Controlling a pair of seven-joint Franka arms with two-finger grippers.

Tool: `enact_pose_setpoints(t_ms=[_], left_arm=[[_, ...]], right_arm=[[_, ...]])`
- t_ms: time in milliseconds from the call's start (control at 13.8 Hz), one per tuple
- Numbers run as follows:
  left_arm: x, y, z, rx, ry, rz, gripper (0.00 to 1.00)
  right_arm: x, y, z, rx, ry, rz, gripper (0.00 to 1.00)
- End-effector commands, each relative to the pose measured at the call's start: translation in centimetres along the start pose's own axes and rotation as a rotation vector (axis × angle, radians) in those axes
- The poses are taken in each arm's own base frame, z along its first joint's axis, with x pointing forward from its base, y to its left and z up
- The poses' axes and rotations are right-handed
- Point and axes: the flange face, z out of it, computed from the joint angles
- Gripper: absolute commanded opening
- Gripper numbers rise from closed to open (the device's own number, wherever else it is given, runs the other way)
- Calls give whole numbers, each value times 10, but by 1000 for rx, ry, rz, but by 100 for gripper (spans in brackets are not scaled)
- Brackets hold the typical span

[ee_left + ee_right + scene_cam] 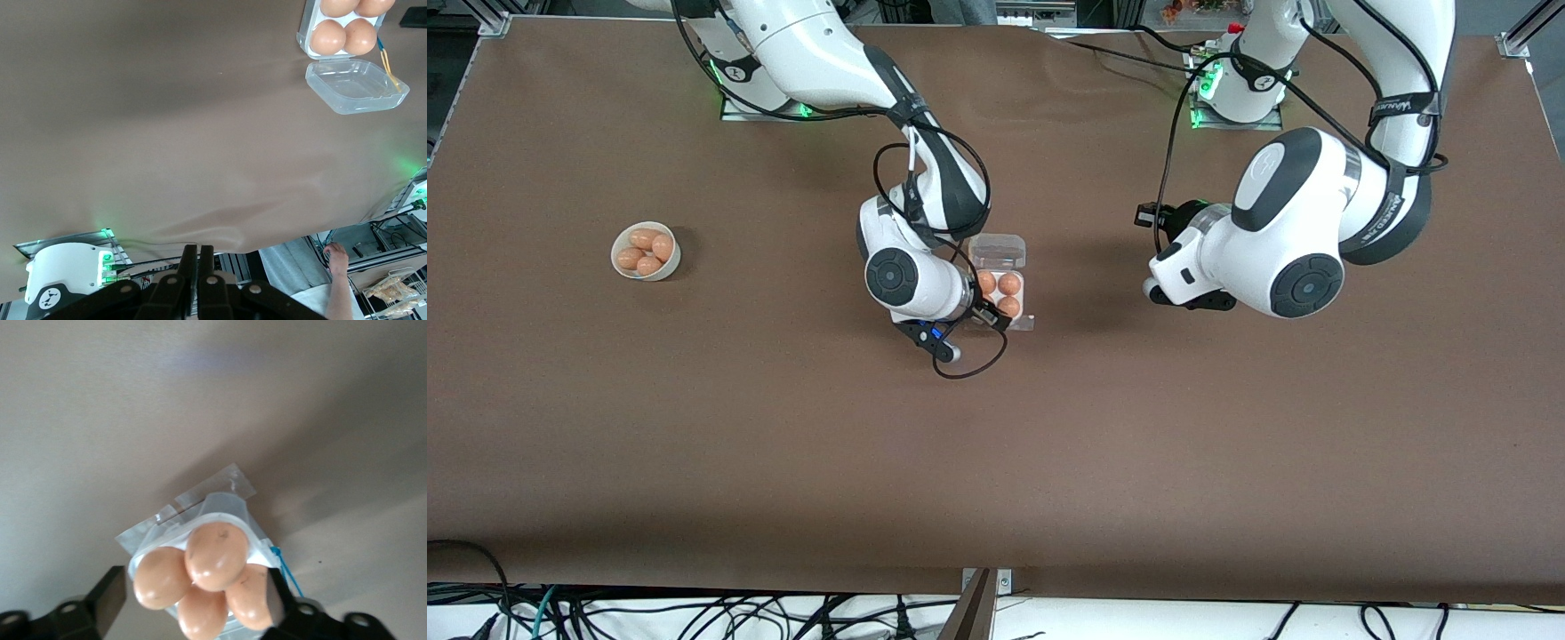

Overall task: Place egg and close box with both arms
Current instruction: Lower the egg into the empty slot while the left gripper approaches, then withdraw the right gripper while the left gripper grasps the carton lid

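Observation:
The box (1021,267) sits mid-table with its clear lid (997,251) swung open toward the robots' bases. Three eggs (1009,284) show in its cells in the front view; the right hand covers the fourth cell. In the right wrist view four eggs (217,555) fill the box (143,550). My right gripper (989,311) hangs low over them, open, a finger (110,597) on each side, holding nothing. The left wrist view shows the box (303,40) and lid (357,85) too. My left gripper (1156,293) waits toward the left arm's end, shut (198,257) and empty.
A round white bowl (616,256) with several more eggs stands toward the right arm's end of the table. A strip of clear tape (1024,324) lies at the box's edge nearest the front camera. A thin blue and yellow cord (387,60) hangs by the lid.

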Motion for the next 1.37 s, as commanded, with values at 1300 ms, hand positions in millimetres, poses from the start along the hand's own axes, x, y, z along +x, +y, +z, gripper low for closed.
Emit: enact_pose_setpoints(t_ms=[1300], left_arm=[[46,175,163,-79,-34,-130,0]], right_arm=[[181,129,-233,-151,175,-245,100]])
